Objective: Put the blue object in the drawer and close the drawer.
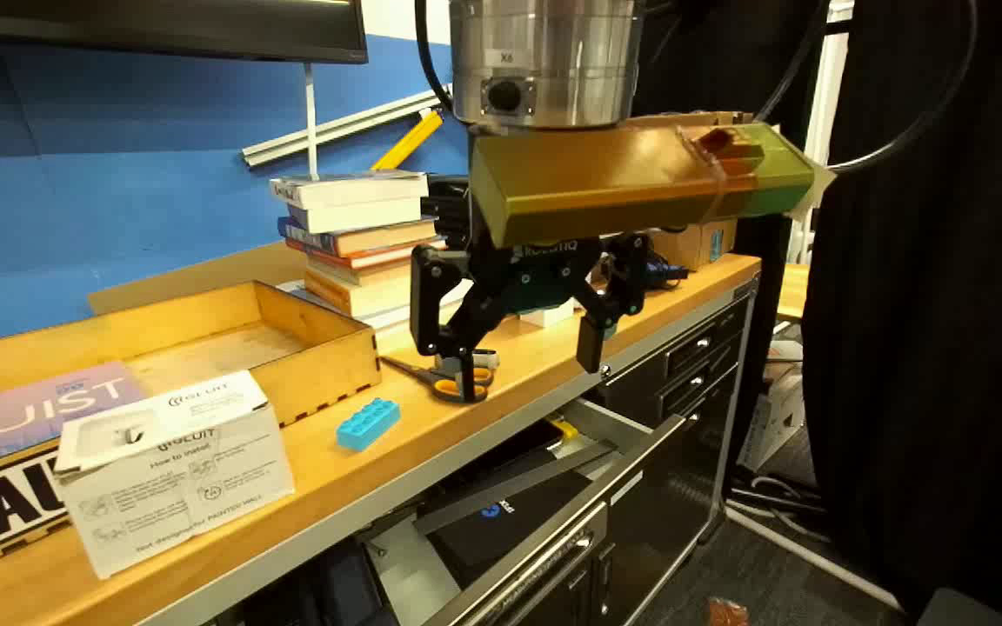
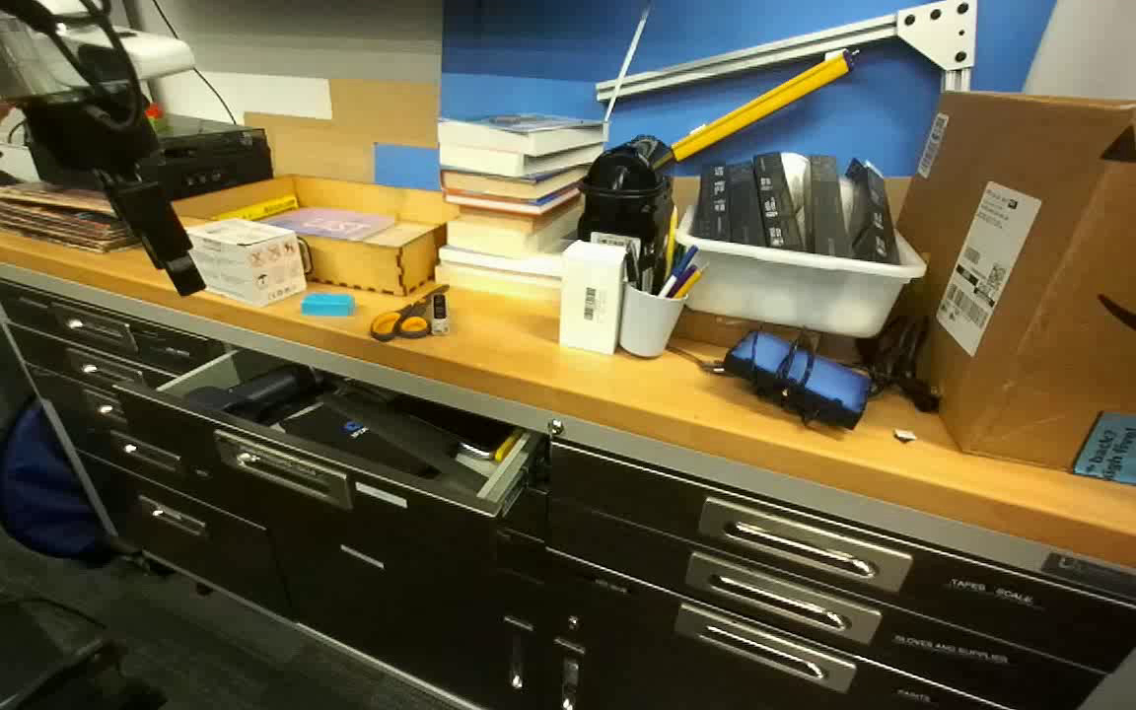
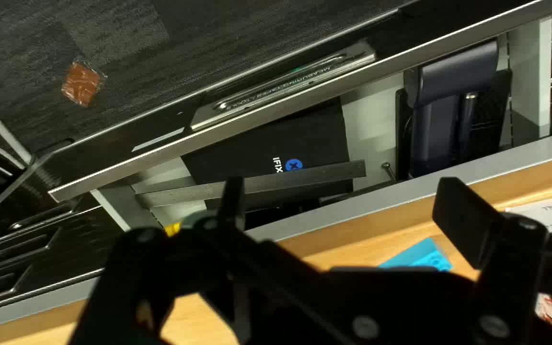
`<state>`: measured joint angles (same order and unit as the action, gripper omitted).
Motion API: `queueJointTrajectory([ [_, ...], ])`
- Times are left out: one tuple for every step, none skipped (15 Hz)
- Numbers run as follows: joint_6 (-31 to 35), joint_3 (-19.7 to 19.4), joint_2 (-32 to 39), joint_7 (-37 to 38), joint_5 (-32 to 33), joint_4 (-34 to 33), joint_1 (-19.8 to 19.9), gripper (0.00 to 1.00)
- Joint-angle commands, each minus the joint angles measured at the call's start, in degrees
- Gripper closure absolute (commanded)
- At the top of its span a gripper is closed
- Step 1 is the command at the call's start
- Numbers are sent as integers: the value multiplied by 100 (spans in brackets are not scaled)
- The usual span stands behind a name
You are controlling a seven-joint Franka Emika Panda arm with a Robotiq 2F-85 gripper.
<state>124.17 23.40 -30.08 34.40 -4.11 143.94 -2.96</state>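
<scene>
While the tool [image 1: 529,366] is seen spread apart, a bright light-blue, rectangular, stud-topped block [image 1: 368,426] is carried by the counter [image 1: 323,465].

Dim floor [image 3: 113,38], brighter benchtop [image 2: 499,345], glints on metal handles [image 2: 805,550].

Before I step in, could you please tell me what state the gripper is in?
Gripper: open, jaws apart, holding nothing; the blue block lies on the benchtop.
</scene>
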Motion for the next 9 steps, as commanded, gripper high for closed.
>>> queueJointTrajectory([
  [-8, -143, 30, 75, 100, -42, -155, 0],
  [-8, -142, 18, 75, 99, -73, -154, 0],
  [-9, -141, 10, 75, 99, -95, -153, 0],
  [-9, -140, 10, 75, 99, -106, -153, 0],
  [-9, -140, 10, 75, 99, -107, -153, 0],
  [-9, -140, 10, 75, 99, -107, -153, 0],
  [-9, -140, 10, 75, 99, -107, -153, 0],
  [-55, -302, 281, -481, 94, -300, -237, 0],
  [28, -481, 537, -970, 18, -468, -305, 0],
])
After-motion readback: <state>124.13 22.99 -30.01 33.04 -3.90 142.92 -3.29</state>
